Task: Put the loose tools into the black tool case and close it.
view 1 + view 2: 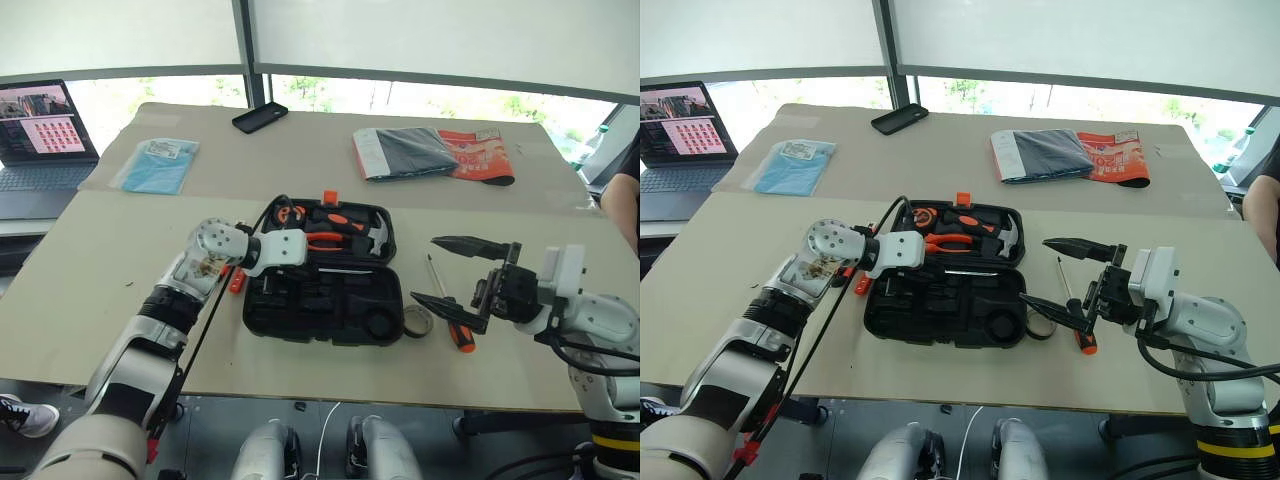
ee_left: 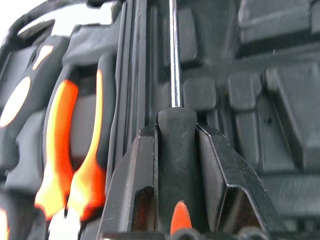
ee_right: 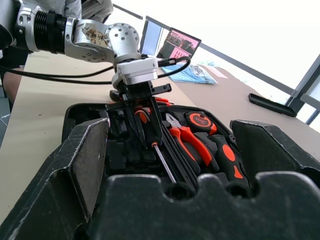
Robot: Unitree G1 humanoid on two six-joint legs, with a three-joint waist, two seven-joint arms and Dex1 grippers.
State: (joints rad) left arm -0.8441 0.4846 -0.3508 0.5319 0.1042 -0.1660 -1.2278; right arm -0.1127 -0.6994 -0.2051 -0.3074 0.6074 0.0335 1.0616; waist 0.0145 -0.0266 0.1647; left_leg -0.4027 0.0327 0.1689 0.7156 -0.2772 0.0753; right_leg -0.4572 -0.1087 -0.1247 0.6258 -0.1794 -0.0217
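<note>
though its tip is hidden, left tool (image 3: pixel 145 131) clamps screwdriver (image 2: pixel 174 150).

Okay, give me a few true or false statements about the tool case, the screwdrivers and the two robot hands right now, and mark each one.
1. The black tool case lies open on the table. True.
2. The left hand is closed on a screwdriver over the case. True.
3. The right hand grips the other screwdriver. False: it is open and holds nothing; that second screwdriver lies on the table right of the case.
4. The pliers are in the case. True.
5. The grey tape roll sits inside the case. False: it lies on the table by the case's right edge.
</note>
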